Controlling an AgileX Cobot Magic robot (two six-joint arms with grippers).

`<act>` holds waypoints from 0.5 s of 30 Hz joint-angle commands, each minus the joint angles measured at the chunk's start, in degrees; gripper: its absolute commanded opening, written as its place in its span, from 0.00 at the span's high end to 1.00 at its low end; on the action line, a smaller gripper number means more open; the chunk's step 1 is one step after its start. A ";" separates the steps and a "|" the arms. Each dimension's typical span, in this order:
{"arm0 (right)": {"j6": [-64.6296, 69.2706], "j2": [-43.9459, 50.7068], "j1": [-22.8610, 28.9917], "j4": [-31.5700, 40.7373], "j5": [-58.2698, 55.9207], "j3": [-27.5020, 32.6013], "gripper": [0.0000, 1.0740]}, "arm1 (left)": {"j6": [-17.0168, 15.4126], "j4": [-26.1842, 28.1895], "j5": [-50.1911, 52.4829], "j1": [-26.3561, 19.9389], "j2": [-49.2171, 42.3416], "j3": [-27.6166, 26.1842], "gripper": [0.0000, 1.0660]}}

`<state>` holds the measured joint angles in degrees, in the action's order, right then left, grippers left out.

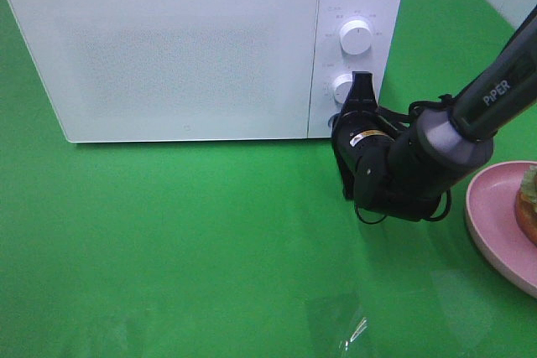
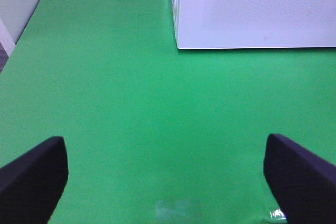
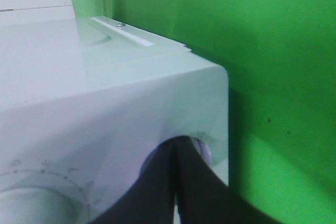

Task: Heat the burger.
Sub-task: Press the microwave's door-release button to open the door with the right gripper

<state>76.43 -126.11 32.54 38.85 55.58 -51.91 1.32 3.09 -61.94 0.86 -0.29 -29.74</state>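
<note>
At the right edge of the exterior high view, a slice of the burger (image 1: 529, 205) shows on its pink plate (image 1: 491, 217), with brown bun and green lettuce. The white microwave (image 1: 185, 56) stands at the back with its door closed. My right gripper (image 1: 362, 81) is shut, and its black tips rest against the round button below the lower knob (image 1: 341, 87) of the control panel. In the right wrist view the joined fingertips (image 3: 177, 148) cover most of that button. My left gripper (image 2: 168, 182) is open over bare green cloth, empty, and out of the exterior high view.
The upper knob (image 1: 357, 39) sits above the lower one on the panel. The microwave's front corner (image 2: 252, 9) lies ahead of my left gripper. Green cloth (image 1: 185, 241) covers the table in front of the microwave. The right arm (image 1: 470, 115) reaches in from the right, beside the plate.
</note>
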 commanded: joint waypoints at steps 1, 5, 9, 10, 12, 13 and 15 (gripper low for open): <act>-0.57 0.80 -1.26 -1.95 10.66 -4.07 1.00 | -0.06 0.46 0.80 0.29 -1.03 0.11 0.13; -0.69 0.80 -1.26 -0.46 11.80 -4.47 1.00 | -0.06 0.46 0.80 0.29 -1.03 0.11 0.13; -0.69 0.80 -1.89 -0.23 14.04 -4.76 1.00 | -0.06 0.46 0.80 0.29 -1.03 0.11 0.13; -1.03 0.46 -2.52 0.00 14.04 -5.56 1.00 | -0.06 0.46 0.80 0.29 -1.03 0.11 0.13; -1.15 -0.46 -2.58 -0.69 14.27 -6.93 1.00 | -0.06 0.46 0.80 0.29 -1.03 0.11 0.13; -1.03 -1.32 -2.58 -0.69 14.61 -8.14 1.00 | -0.06 0.46 0.80 0.29 -1.03 0.11 0.13; -1.03 -1.32 -2.58 -0.69 14.61 -8.14 1.00 | -0.06 0.46 0.80 0.29 -1.03 0.11 0.13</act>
<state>75.40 -127.54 32.72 41.48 55.46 -54.49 1.32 3.15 -61.94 0.86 -0.29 -29.74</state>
